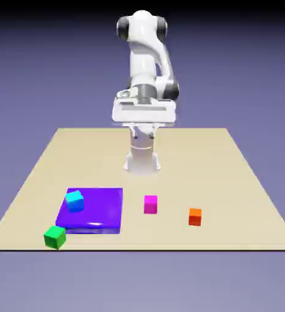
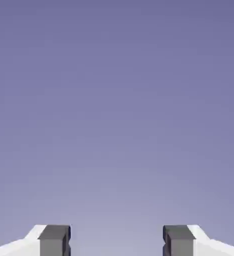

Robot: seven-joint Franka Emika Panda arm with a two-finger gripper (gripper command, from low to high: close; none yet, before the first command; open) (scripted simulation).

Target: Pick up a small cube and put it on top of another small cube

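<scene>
The small orange cube rests on the tan table toward the exterior view's right, near the front edge. The magenta-pink cube sits a short way to its left, apart from it. My gripper hangs high over the table's far side, well away from both cubes. In the hand view the gripper is open, its grey fingertips wide apart with nothing between them. That view shows only the blue-violet backdrop, and neither cube appears in it.
A flat purple slab lies at the exterior view's left with a cyan cube on its back left corner. A green cube sits by the slab's front left corner, close to the table edge.
</scene>
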